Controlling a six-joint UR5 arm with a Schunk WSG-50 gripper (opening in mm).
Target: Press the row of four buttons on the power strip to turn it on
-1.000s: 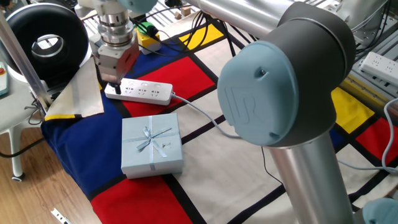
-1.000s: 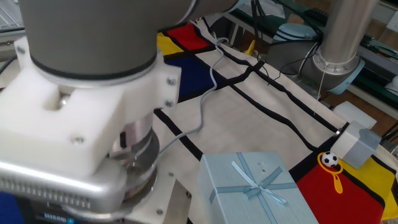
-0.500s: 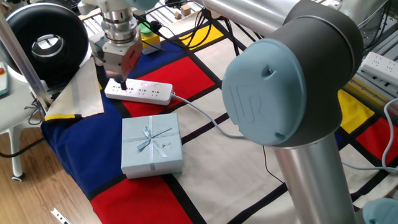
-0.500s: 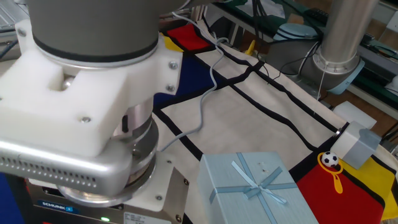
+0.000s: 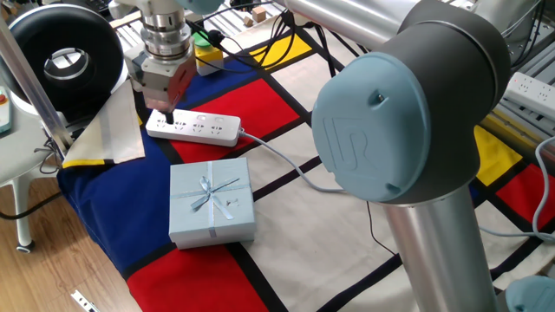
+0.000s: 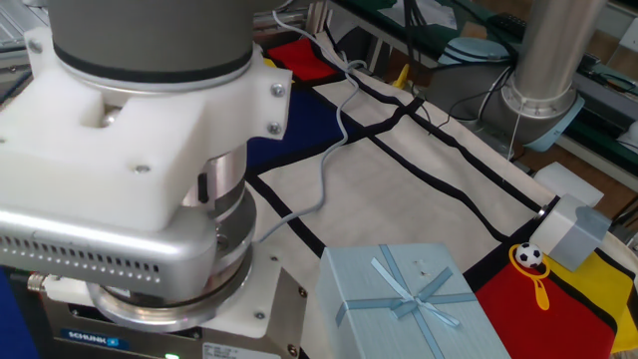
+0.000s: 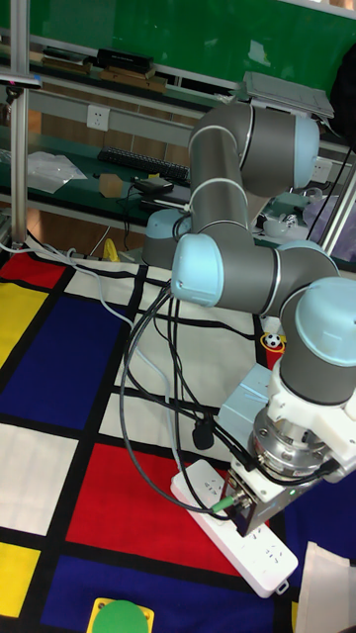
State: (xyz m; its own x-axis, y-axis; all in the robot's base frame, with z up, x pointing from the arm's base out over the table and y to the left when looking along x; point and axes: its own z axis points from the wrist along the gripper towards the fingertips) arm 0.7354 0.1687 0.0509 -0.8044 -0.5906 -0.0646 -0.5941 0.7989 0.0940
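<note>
The power strip is a long white bar lying on the red and blue cloth, and its pale cable trails off to the right. The four buttons show only as faint marks along its far edge. My gripper points straight down, its dark fingers together in one narrow tip that is above the strip's left end. In the tall fixed view the gripper stands over the middle of the power strip. In the other fixed view the wrist hides the strip and only the cable shows.
A pale blue gift box with a ribbon lies just in front of the strip. A green button on a yellow box sits near the cloth's edge. A black round device and white paper lie to the left. A blockier socket strip lies far right.
The gripper moved slightly right and up, its tip still above the strip's left end. In the last half second it barely moved.
</note>
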